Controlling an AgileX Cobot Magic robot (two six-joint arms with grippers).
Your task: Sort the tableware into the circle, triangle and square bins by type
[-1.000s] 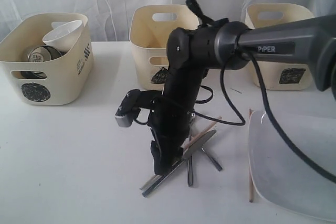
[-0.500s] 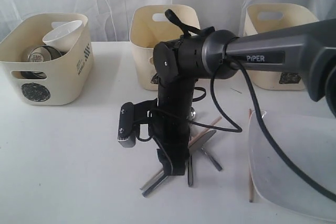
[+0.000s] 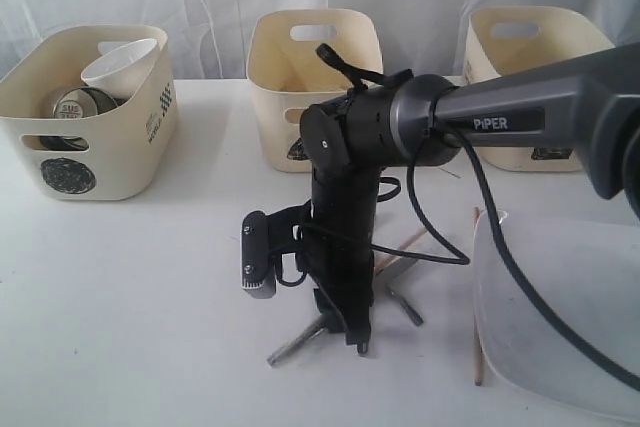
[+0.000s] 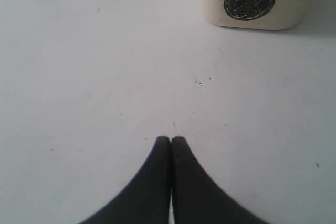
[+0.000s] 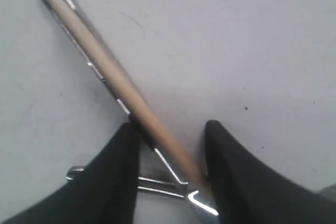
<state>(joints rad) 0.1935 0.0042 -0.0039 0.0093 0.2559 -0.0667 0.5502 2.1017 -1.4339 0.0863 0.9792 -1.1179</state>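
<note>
Low in the middle of the exterior view, on the white bench [image 3: 150, 277], the right fingers [image 5: 121, 171] stood apart astride a smooth, round wooden chopstick [image 5: 105, 66] lying slantwise through their gap over glossy steel cutlery [image 5: 163, 184], gripping nothing yet, while the left fingers [image 4: 157, 182] were pressed shut and empty.

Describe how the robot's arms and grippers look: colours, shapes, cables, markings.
The right arm has a dark grey tapering link lettered PiPER in white, a round black wrist joint and a loose black cable looping beside it. A small black camera box sits on a bracket. Both the right gripper and left gripper have matte black, tapered, round-tipped fingers.
</note>
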